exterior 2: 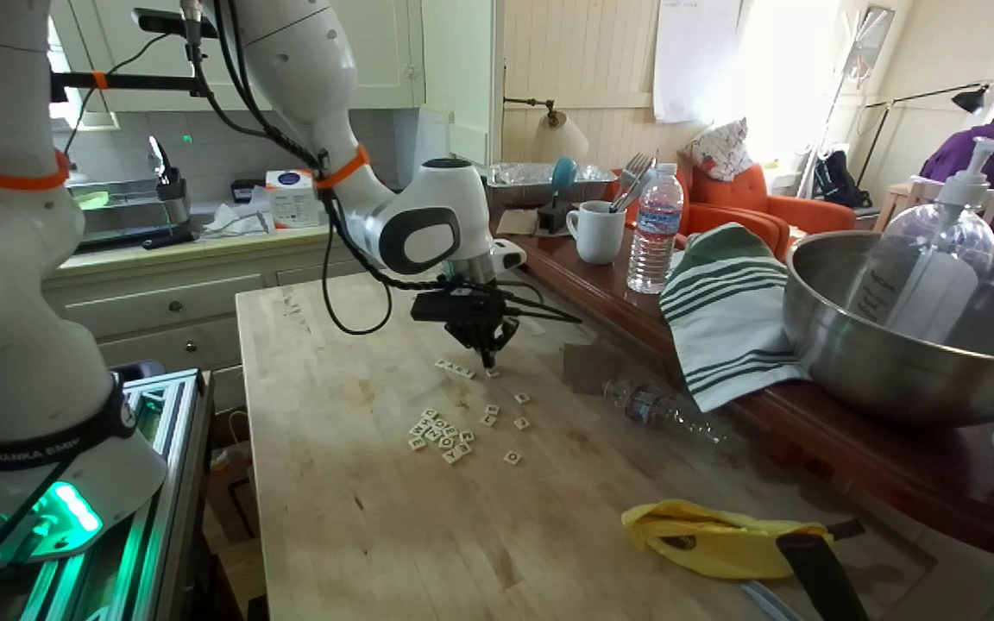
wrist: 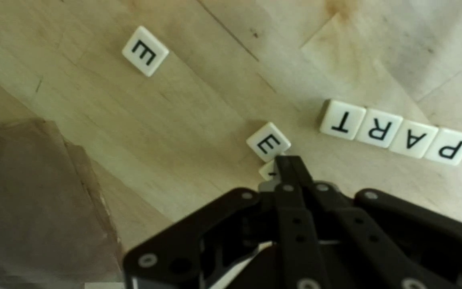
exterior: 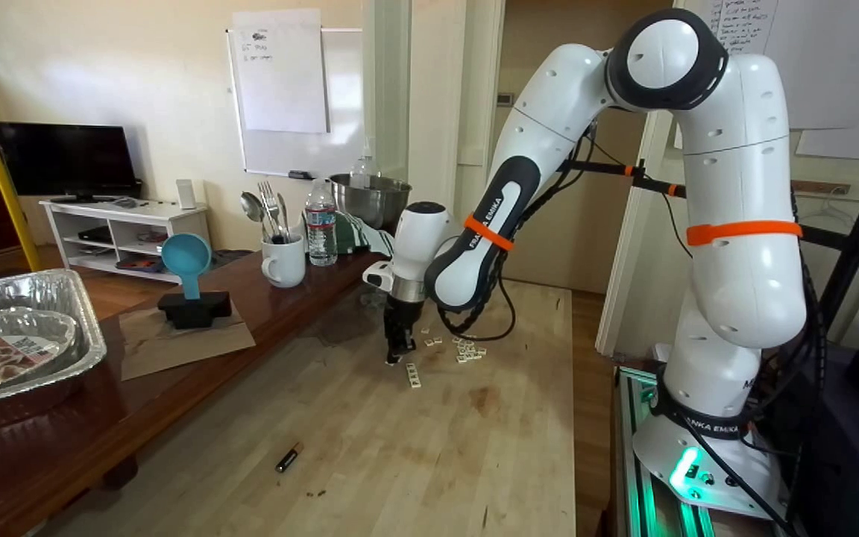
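My gripper (wrist: 290, 159) is shut, its black fingertips together with nothing visible between them. It also shows low over the wooden table in both exterior views (exterior: 392, 358) (exterior 2: 488, 359). A white letter tile E (wrist: 268, 141) lies just ahead of the tips. A second tile (wrist: 268, 171), mostly hidden by the left finger, lies against that E; its letter is not readable. I cannot tell whether the tips touch either tile. To the right, tiles T (wrist: 342, 119), R (wrist: 378, 127), A (wrist: 413, 138) and P (wrist: 450, 146) form a joined row. Another E (wrist: 145, 51) lies apart, upper left.
A loose cluster of tiles (exterior 2: 441, 431) lies on the table. A flat brown piece (wrist: 34, 200) and a clear bottle (exterior 2: 661, 410) lie near the raised dark counter. A mug (exterior: 285, 262), water bottle (exterior: 321, 227) and steel bowl (exterior 2: 911, 362) stand there. A battery (exterior: 288, 457) and yellow pouch (exterior 2: 713, 539) are further off.
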Robot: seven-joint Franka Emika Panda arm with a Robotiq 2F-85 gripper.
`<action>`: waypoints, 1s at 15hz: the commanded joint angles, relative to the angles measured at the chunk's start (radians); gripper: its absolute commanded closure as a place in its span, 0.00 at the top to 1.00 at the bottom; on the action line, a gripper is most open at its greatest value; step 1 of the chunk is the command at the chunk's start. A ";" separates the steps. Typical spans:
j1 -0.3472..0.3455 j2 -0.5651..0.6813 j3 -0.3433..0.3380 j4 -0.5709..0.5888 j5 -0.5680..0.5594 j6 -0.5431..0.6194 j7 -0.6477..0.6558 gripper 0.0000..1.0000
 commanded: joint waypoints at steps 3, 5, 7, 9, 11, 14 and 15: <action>0.035 0.036 -0.084 -0.020 -0.080 -0.027 0.024 0.00; 0.038 0.034 -0.098 -0.023 -0.090 -0.034 0.026 0.00; 0.046 0.031 -0.126 -0.031 -0.117 -0.035 0.040 0.00; 0.055 0.024 -0.158 -0.040 -0.157 -0.028 0.058 0.00; 0.040 0.017 -0.148 -0.056 -0.171 -0.002 0.018 0.00; 0.014 0.010 -0.107 -0.079 -0.165 0.036 -0.089 0.00; 0.009 0.009 -0.103 -0.087 -0.166 0.051 -0.124 0.00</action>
